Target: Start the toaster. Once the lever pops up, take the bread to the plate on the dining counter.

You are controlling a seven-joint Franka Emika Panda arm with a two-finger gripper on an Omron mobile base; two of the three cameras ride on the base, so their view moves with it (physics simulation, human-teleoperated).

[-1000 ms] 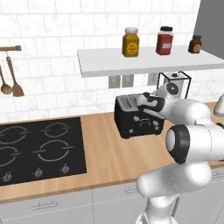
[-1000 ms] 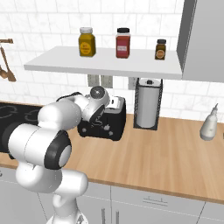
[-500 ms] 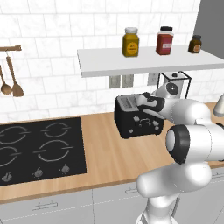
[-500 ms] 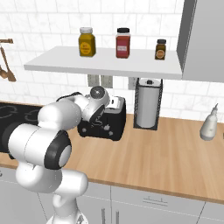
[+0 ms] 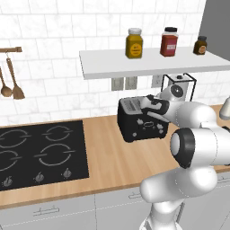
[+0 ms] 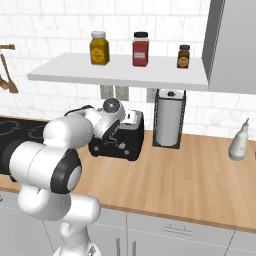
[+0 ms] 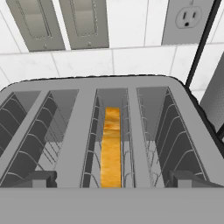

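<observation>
I see three jars on the white shelf, a paper towel roll in its black stand, a black hob on the wooden worktop, and two hanging spoons.

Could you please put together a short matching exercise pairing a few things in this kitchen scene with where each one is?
Things:
1. bread
2. toaster
3. yellow jar
4. paper towel roll

Places:
A. on the white shelf
B. in a black wire stand
C. down in a toaster slot
D. on the wood worktop, right of the hob

Pairs: 1-C, 2-D, 3-A, 4-B
</observation>
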